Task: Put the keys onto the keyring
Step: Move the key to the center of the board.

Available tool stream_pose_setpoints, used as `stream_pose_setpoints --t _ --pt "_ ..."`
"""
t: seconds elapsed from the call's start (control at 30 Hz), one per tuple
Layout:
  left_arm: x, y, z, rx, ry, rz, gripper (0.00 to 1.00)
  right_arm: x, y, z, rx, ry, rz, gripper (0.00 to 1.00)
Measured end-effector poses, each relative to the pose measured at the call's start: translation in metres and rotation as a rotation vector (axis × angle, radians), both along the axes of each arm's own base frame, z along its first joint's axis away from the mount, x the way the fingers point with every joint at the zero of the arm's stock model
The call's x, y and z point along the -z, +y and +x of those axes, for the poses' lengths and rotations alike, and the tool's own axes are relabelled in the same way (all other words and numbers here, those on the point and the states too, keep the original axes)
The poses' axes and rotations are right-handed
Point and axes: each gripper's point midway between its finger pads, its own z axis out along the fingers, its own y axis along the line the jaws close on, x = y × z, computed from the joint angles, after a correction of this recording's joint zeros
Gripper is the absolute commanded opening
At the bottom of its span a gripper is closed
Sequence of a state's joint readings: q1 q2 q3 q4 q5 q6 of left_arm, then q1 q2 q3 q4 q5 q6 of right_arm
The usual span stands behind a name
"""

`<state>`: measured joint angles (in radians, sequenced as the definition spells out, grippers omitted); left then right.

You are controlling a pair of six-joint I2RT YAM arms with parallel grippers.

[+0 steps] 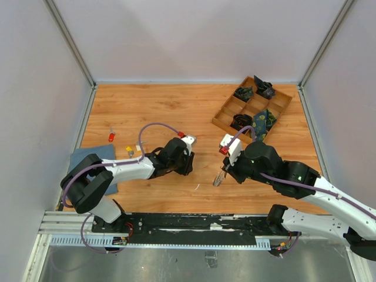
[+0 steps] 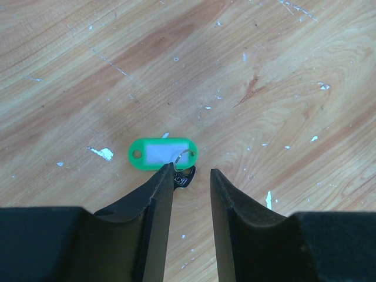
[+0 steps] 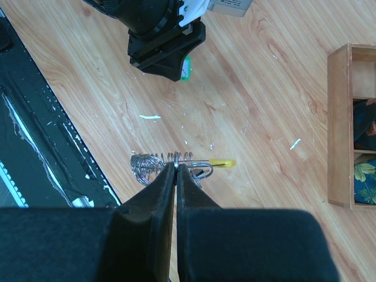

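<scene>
Two hands: left hand apart over a green tag, right hand clamped on the keyring.

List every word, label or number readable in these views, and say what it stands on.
No text here can be read.
Green key tag: its white label window is blank.
Black key head: faint marks, too blurred to read.
Keyring in the right gripper: no writing visible.
</scene>
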<state>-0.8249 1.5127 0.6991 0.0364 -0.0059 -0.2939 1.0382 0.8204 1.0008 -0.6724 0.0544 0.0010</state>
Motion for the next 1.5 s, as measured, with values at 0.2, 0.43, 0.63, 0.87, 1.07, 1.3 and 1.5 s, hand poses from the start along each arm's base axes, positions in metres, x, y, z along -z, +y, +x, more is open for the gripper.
stream_pose_setpoints --t 0.2,0.43,0.63,0.87,1.07,1.3,1.5 --pt "0.006 0.003 0.003 -0.011 0.008 0.01 0.36 0.0 0.0 0.0 -0.001 0.003 0.002 0.04" --pt "0.011 0.003 0.002 -0.004 0.017 0.019 0.3 0.001 0.001 -0.001 -0.004 0.008 -0.002 0.04" --pt "0.012 0.003 0.002 0.006 0.014 0.022 0.25 0.002 0.002 -0.001 -0.006 0.01 -0.002 0.04" --pt "0.014 0.003 0.002 0.015 0.02 0.025 0.29 0.003 0.002 -0.001 -0.007 0.012 -0.005 0.04" --pt "0.014 0.002 0.002 0.018 0.02 0.022 0.29 0.003 0.002 -0.001 -0.007 0.013 -0.006 0.04" --pt "0.015 0.002 0.002 0.023 0.02 0.022 0.18 0.004 0.003 -0.001 -0.007 0.016 -0.01 0.04" --pt "0.016 0.002 0.002 0.026 0.02 0.025 0.04 0.004 0.003 -0.001 -0.007 0.016 -0.011 0.04"
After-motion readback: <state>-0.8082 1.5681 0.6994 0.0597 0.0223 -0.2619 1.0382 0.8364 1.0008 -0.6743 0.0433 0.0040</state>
